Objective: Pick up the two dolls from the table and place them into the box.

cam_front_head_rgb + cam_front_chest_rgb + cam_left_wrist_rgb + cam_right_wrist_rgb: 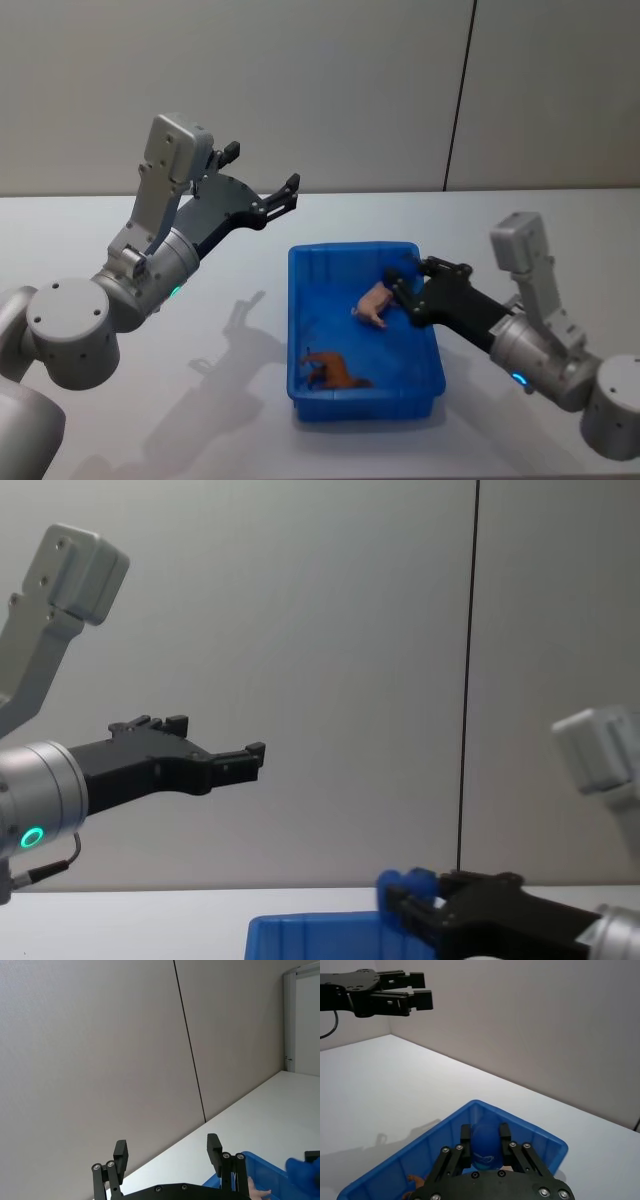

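The blue box (296,300) stands on the white table (560,220) in front of me. Inside it lie a pink doll (374,300) and a brown doll (335,372). My right gripper (405,290) hangs over the box's right half, just beside the pink doll. In the right wrist view, the right gripper (484,1132) is shut on a small rounded blue doll (486,1149) above the box (420,1147). My left gripper (262,170) is raised high over the table left of the box, open and empty. The left wrist view shows its fingers (120,1152) spread wide.
A grey wall with a dark vertical seam (458,100) runs behind the table. Bare tabletop lies left of the box and behind it. The left gripper (415,995) also shows far off in the right wrist view.
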Available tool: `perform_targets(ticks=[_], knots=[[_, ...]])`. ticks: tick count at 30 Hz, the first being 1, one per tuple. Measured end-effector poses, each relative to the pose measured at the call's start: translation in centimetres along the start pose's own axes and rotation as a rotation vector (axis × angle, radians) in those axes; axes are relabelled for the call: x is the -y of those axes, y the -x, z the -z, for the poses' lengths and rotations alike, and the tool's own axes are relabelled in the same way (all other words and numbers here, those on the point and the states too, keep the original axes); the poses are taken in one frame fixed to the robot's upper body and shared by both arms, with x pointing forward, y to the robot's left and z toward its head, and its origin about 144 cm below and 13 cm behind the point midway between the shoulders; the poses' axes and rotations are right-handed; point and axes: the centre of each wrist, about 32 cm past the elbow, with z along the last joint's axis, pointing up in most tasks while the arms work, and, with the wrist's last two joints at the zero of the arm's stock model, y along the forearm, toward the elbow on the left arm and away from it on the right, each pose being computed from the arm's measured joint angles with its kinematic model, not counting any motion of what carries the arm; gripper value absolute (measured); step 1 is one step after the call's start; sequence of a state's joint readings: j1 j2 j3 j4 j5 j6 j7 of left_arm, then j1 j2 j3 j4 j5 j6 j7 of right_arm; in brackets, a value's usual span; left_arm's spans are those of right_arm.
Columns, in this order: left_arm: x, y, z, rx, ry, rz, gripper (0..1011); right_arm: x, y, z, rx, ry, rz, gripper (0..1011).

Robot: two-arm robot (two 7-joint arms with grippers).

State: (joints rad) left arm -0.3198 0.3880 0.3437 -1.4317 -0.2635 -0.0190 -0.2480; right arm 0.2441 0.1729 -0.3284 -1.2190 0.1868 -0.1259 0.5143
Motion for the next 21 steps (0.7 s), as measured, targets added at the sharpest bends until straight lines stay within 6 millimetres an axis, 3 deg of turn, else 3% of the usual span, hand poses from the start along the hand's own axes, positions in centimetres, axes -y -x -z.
perform_targets(ticks=[8, 10, 21], knots=[[0.0, 0.0, 0.0, 0.000, 0.000, 0.000, 1001, -1.7, 0.3, -0.2, 0.021, 0.008, -0.012, 563], [0.0, 0.0, 0.0, 0.000, 0.000, 0.000, 1001, -1.8, 0.3, -0.3, 0.023, 0.008, -0.008, 595], [0.0, 0.0, 0.0, 0.000, 0.000, 0.000, 1001, -0.8, 0.0, -1.3, 0.039, -0.032, 0.052, 940]])
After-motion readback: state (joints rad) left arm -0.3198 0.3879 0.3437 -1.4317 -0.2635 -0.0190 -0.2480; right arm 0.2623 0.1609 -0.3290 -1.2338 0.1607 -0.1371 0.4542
